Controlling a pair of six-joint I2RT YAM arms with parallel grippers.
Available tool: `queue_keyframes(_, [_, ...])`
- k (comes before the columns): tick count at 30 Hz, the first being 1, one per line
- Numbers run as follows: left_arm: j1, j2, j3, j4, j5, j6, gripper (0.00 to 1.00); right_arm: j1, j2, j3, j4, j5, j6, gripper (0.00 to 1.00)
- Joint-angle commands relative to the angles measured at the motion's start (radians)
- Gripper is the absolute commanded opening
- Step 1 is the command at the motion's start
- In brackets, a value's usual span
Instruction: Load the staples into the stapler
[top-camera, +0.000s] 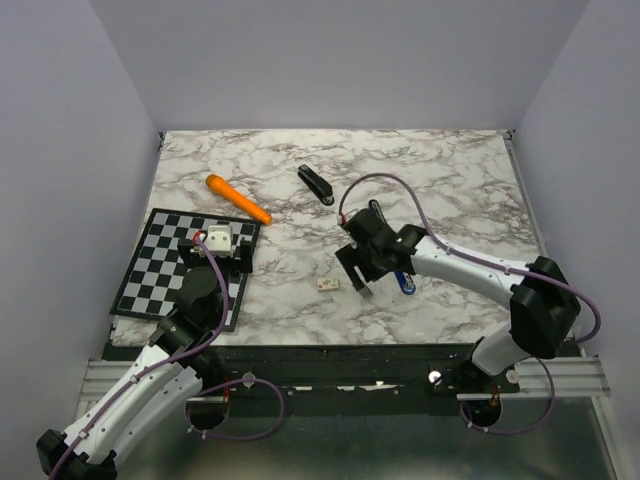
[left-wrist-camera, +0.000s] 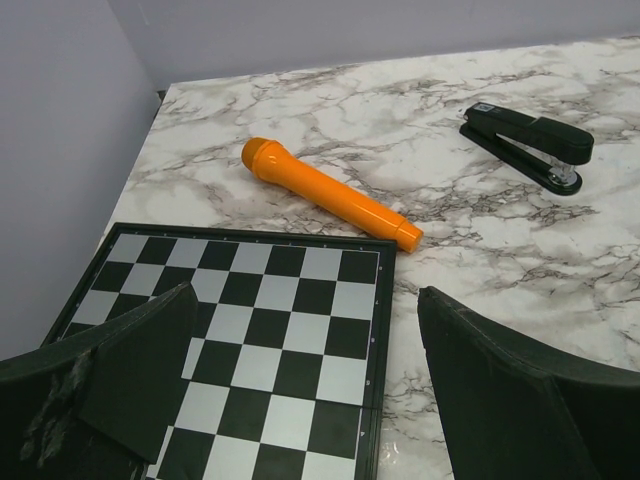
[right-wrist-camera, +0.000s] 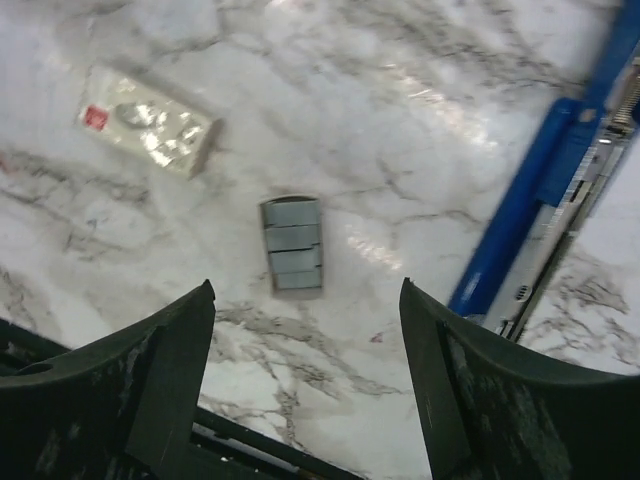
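Marbled surface (top-camera: 450, 180), chessboard (top-camera: 160, 262) at lower left. Left jaws and right jaws both stand wide, empty. In the right wrist view, blue stapler (right-wrist-camera: 530, 210) at right, small box (right-wrist-camera: 148, 120) upper left, staples (right-wrist-camera: 292, 244) lying flat at centre.

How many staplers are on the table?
2. A black stapler lies toward the far side, right of the orange tube. A blue stapler lies nearer the front, by the right pincer, partly hidden under it.
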Motion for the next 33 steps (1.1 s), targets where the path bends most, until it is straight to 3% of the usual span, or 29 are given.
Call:
queue_keyframes(1, [0.003,-0.004,0.003,-0.001,-0.003,0.005,0.99,0.099,0.072,0.021,-0.047,0.02,0.011,0.82])
queue_keyframes(13, [0.003,-0.006,0.004,-0.001,-0.003,0.003,0.99,0.134,0.197,-0.03,-0.05,0.181,0.006,0.88])
queue_keyframes(26, [0.003,-0.01,0.003,-0.003,-0.003,0.003,0.99,0.002,0.183,-0.025,-0.03,0.304,-0.04,0.87])
queue_keyframes(33, [0.003,0.007,0.007,-0.001,0.027,-0.017,0.99,-0.007,0.094,0.01,0.004,0.166,-0.07,0.86])
